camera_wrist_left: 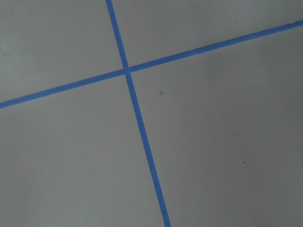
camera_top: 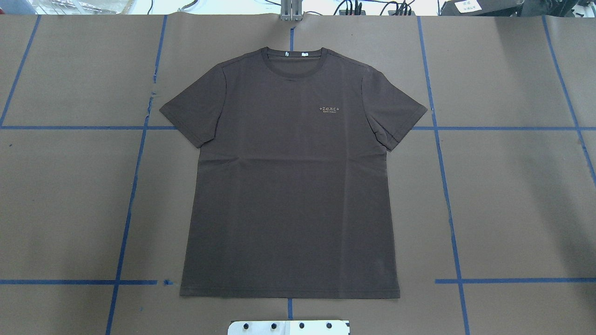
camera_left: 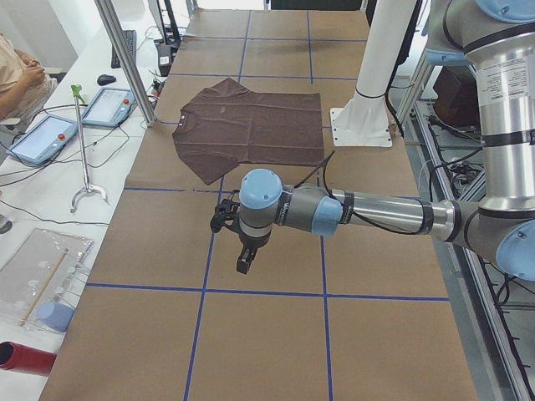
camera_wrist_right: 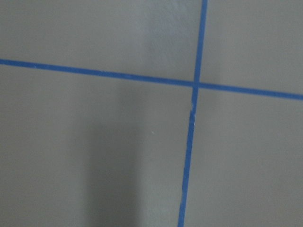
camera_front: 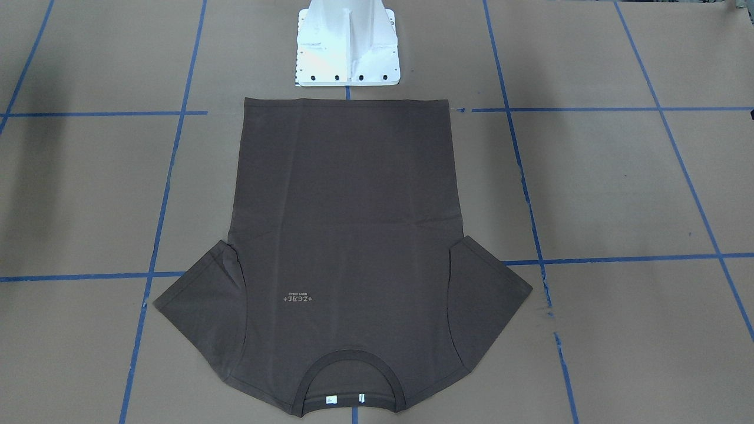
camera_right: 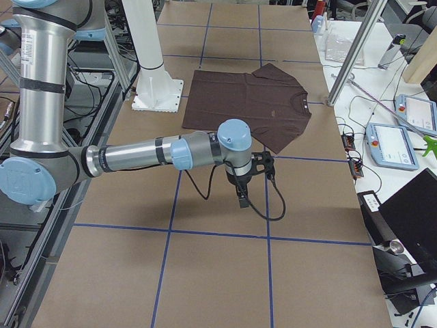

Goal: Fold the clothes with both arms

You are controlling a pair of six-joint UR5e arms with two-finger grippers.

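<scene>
A dark brown short-sleeved T-shirt [camera_top: 288, 186] lay spread flat and face up on the brown paper-covered desk [camera_top: 512, 195], straight in front of the white base pedestal [camera_front: 347, 53]. Its hem was just beside the pedestal and its ribbed round collar [camera_top: 294, 53] at the end farthest from it. Both sleeves were spread outward. Small pale chest lettering [camera_top: 330, 109] sat on the side to the pedestal's right, and white neck labels [camera_top: 305, 54] showed inside the collar. Blue tape lines [camera_top: 447, 195] crossed the desk in a grid. The left arm [camera_left: 384, 213] reached out well to the pedestal's left, its end effector [camera_left: 245, 263] pointing down above bare desk, apart from the shirt. The right arm [camera_right: 136, 156] did the same well to the pedestal's right with its end effector [camera_right: 243, 199]. Whether either end effector was released or clenched cannot be told. Both wrist cameras showed only paper and crossing tape.
</scene>
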